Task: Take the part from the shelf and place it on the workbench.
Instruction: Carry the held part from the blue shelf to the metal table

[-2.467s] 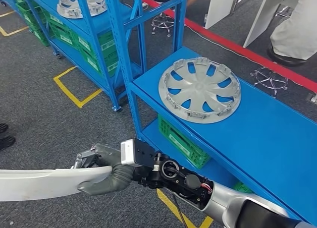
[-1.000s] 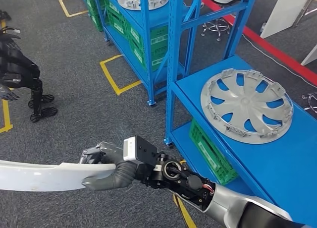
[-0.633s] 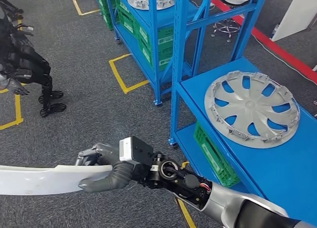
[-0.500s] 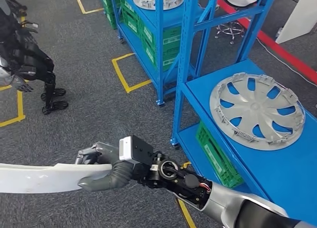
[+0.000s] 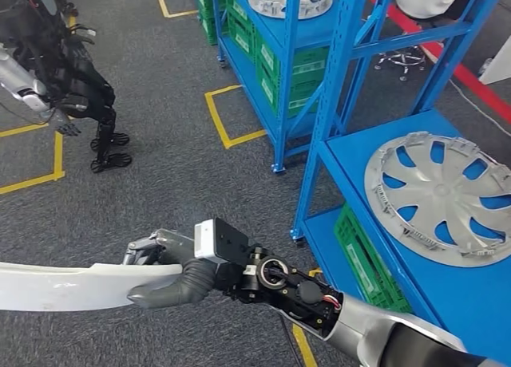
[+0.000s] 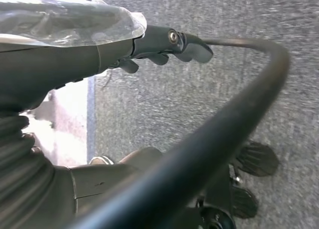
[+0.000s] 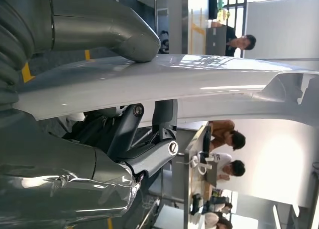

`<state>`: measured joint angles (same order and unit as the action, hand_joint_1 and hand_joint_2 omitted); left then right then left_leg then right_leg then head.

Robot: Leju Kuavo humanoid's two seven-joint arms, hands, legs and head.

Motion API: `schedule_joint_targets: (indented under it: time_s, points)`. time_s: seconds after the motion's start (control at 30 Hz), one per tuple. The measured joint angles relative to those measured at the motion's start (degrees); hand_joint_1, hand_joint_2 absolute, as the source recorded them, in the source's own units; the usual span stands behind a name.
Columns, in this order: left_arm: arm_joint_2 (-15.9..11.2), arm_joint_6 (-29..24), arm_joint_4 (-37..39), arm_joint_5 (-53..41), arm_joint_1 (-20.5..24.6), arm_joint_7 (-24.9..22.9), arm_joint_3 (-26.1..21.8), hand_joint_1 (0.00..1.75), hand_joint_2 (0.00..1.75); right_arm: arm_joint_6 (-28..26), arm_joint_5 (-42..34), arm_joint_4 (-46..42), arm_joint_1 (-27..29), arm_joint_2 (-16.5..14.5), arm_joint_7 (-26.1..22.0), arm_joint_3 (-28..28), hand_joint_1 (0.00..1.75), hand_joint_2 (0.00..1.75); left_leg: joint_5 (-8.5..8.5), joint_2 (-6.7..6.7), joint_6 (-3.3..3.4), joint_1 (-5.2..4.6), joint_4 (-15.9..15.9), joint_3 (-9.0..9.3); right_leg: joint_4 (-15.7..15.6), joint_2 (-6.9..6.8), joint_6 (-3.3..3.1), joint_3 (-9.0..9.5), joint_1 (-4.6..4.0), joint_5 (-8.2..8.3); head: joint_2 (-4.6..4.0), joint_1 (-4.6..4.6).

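Note:
The part (image 5: 66, 286) is a long, flat white panel, held level above the grey carpet and running off the picture's left edge. My right hand (image 5: 163, 267) grips its near end, with the thumb underneath and the fingers over the top edge. The right wrist view shows the same grip: the thumb (image 7: 112, 32) presses one face of the white panel (image 7: 169, 82) and the dark fingers (image 7: 150, 157) lie against the other. My left hand (image 6: 112, 55) hangs over the floor, its fingers stretched out away from the thumb, holding nothing.
Blue shelf racks (image 5: 338, 64) stand to my right. One carries a silver hubcap (image 5: 449, 195) over green crates (image 5: 362, 259). A dark humanoid robot (image 5: 66, 72) stands at the far left among yellow floor markings (image 5: 226, 128). People sit at desks (image 7: 226, 139).
The whole picture has swung: the shelves and hubcap have slid right and the other robot has come into view, so the camera turned left. My right hand's hold on the panel is unchanged.

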<state>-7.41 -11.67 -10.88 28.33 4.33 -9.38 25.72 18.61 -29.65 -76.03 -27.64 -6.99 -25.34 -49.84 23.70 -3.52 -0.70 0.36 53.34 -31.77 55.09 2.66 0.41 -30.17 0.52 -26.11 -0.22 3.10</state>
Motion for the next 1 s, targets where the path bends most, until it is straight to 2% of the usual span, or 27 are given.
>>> schedule_joint_targets:
  time_s: [0.07, 0.13, 0.2, 0.27, 0.3, 0.33, 0.37, 0.43, 0.47, 0.5, 0.53, 0.57, 0.63, 0.7, 0.77, 0.8, 0.83, 0.87, 0.9, 0.93, 1.0]
  points:
    - [-0.1, -0.2, 0.0, -0.1, -0.1, -0.1, 0.1, 0.0, 1.75, 0.0, 0.0, 0.0, 0.0, 0.0, 0.0, -0.1, 1.75, 1.75, -0.25, -0.61, -0.63, 0.14, 0.1, -0.5, -0.2, 0.0, -0.4, 0.18, -0.12, -0.05, 0.01, -0.07]
    - [0.0, -0.3, 0.0, -0.1, -0.3, -0.3, 0.2, 0.0, 1.75, 0.0, 0.0, 0.0, -0.1, 0.0, 0.0, -0.1, 1.75, 1.75, 0.59, 0.28, -1.23, 0.2, 1.3, -1.09, -0.7, -0.73, -1.03, 0.45, -0.02, 0.26, 0.01, -0.3]
    - [0.0, -0.4, 0.0, -0.2, -0.1, -0.4, 0.3, 0.0, 1.75, 0.0, 0.0, 0.0, -0.1, -0.1, -0.1, -0.1, 1.75, 1.75, 3.81, 2.12, -1.75, 0.18, 7.5, -4.15, -1.1, -1.77, -1.55, 0.66, 0.04, 0.43, 0.0, -0.75]
    - [0.0, -0.4, 0.0, -0.3, 0.0, -0.4, 0.6, 0.0, 1.75, 0.0, 0.0, 0.1, 0.0, -0.1, -0.1, -0.1, 1.75, 1.75, 7.08, 2.88, -2.08, 0.23, 16.0, -8.65, -1.1, -2.85, -1.78, 0.55, -0.1, 0.38, 0.0, -0.99]
    - [0.1, -0.4, 0.0, -0.3, -0.1, -0.4, 0.8, 0.0, 1.75, 0.0, 0.1, 0.1, 0.0, -0.1, -0.1, -0.1, 1.75, 1.75, 7.44, 2.99, -2.12, 0.25, 18.2, -9.9, -1.1, -3.31, -1.82, 0.53, -0.15, 0.35, 0.0, -0.99]
    - [0.1, -0.4, 0.0, -0.3, -0.1, -0.4, 0.9, 0.0, 1.75, 0.0, 0.1, 0.1, 0.0, -0.1, -0.1, -0.2, 1.75, 1.75, 6.74, 3.05, -2.08, 0.24, 18.1, -10.0, -1.1, -3.72, -1.84, 0.55, -0.18, 0.32, 0.0, -1.01]
    - [0.1, -0.4, 0.0, -0.3, -0.2, -0.4, 1.0, 0.0, 1.75, -0.1, 0.1, 0.1, 0.0, -0.1, -0.1, -0.2, 1.75, 1.75, 5.14, 3.14, -1.96, 0.23, 15.7, -8.86, -1.1, -4.09, -1.83, 0.59, -0.19, 0.29, 0.0, -1.02]
    - [0.1, -0.5, 0.0, -0.3, -0.2, -0.4, 1.1, 0.0, 1.75, -0.1, 0.2, 0.1, -0.1, -0.1, -0.1, -0.2, 1.75, 1.75, 1.19, 4.7, -1.46, 0.01, 6.3, -4.06, -1.1, -4.77, -1.7, 0.77, -0.26, 0.14, 0.01, -1.02]
    - [0.0, -0.5, 0.0, -0.3, -0.1, -0.4, 1.1, 0.0, 1.75, -0.1, 0.3, 0.1, -0.1, -0.1, -0.1, -0.2, 1.75, 1.75, -0.05, 5.37, -1.1, -0.24, 2.6, -2.14, -1.1, -5.06, -1.54, 0.84, -0.37, 0.02, 0.01, -0.97]
    - [0.0, -0.5, 0.0, -0.3, 0.0, -0.4, 1.2, 0.0, 1.75, -0.1, 0.3, 0.1, -0.2, -0.1, -0.1, -0.2, 1.75, 1.75, -0.67, 5.91, -0.76, -0.48, 0.2, -0.91, -1.1, -5.33, -1.34, 0.9, -0.48, -0.11, 0.01, -0.93]
    - [0.0, -0.6, 0.0, -0.3, 0.1, -0.4, 1.2, 0.0, 1.75, -0.1, 0.4, 0.1, -0.2, -0.1, -0.1, -0.2, 1.75, 1.75, -0.58, 5.88, -0.49, -0.69, -0.4, -0.72, -1.1, -5.59, -1.1, 0.96, -0.56, -0.23, 0.0, -0.88]
    - [0.0, -0.6, 0.0, -0.3, 0.1, -0.4, 1.3, 0.0, 1.75, -0.1, 0.5, 0.1, -0.2, -0.1, -0.1, -0.2, 1.75, 1.75, -0.64, 5.27, -0.25, -0.84, -0.3, -0.75, -1.2, -5.88, -0.84, 1.05, -0.58, -0.34, 0.0, -0.84]
    - [-0.1, -0.7, 0.0, -0.1, 0.0, -0.5, 1.5, 0.0, 1.75, -0.1, 0.6, 0.1, -0.2, -0.1, -0.1, -0.2, 1.75, 1.75, -0.77, 4.54, 0.26, -0.63, -0.6, -0.56, -0.7, -5.81, -0.26, 1.0, -0.51, -0.96, 0.0, -0.81]
    - [-0.1, -0.8, 0.0, -0.1, -0.1, -0.5, 1.5, 0.0, 1.75, -0.1, 0.7, 0.1, -0.2, -0.1, -0.1, -0.2, 1.75, 1.75, -0.96, 3.84, 0.9, -0.35, -0.9, -0.26, 3.7, -4.37, 0.16, -0.84, -0.42, -3.72, 0.0, -0.62]
    - [-0.1, -0.8, 0.0, 0.0, -0.1, -0.6, 1.5, 0.0, 1.75, -0.1, 0.8, 0.1, -0.1, -0.1, -0.1, -0.1, 1.75, 1.75, -0.95, 2.98, 1.23, -0.39, -0.9, -0.21, 12.2, -3.1, 0.26, -4.69, -0.34, -7.68, 0.0, -0.36]
    - [-0.1, -0.8, 0.0, 0.0, 0.0, -0.6, 1.5, 0.0, 1.75, -0.1, 0.9, 0.2, 0.0, -0.1, -0.1, -0.1, 1.75, 1.75, -0.91, 2.47, 1.27, -0.41, -0.8, -0.2, 15.8, -2.92, 0.26, -6.46, -0.34, -8.87, 0.0, -0.29]
    - [-0.1, -0.8, 0.0, 0.1, -0.1, -0.6, 1.5, 0.0, 1.75, -0.1, 1.0, 0.2, 0.1, -0.1, -0.1, -0.2, 1.75, 1.75, -0.87, 1.86, 1.29, -0.42, -0.8, -0.16, 17.5, -2.84, 0.23, -7.42, -0.34, -8.88, 0.0, -0.26]
    - [-0.1, -0.8, 0.0, 0.1, -0.1, -0.6, 1.5, 0.0, 1.75, -0.1, 1.1, 0.2, 0.1, -0.1, -0.1, -0.2, 1.75, 1.75, -0.8, 1.19, 1.29, -0.42, -0.7, -0.09, 16.8, -2.77, 0.18, -7.34, -0.32, -7.76, 0.0, -0.21]
    - [-0.1, -0.8, 0.0, 0.1, -0.1, -0.6, 1.5, 0.0, 1.75, -0.1, 1.2, 0.2, 0.1, -0.1, -0.1, -0.2, 1.75, 1.75, -0.7, 0.53, 1.23, -0.41, -0.5, 0.01, 13.6, -2.59, 0.09, -6.07, -0.3, -5.6, 0.0, -0.17]
    - [0.0, -0.8, 0.0, 0.1, -0.1, -0.6, 1.5, 0.0, 1.75, -0.1, 1.2, 0.2, 0.0, -0.1, -0.1, -0.2, 1.75, 1.75, -0.56, -0.19, 1.12, -0.38, -0.4, 0.12, 9.0, -1.96, -0.03, -4.17, -0.23, -3.07, 0.0, -0.08]
    - [0.0, -0.8, 0.0, 0.1, -0.1, -0.6, 1.5, 0.0, 1.75, -0.2, 1.4, 0.2, -0.1, -0.1, 0.0, -0.2, 1.75, 1.75, -0.35, -1.39, 0.76, -0.35, 0.0, -0.02, 2.0, 0.34, -0.19, -0.9, 0.02, -0.42, 0.01, -0.06]
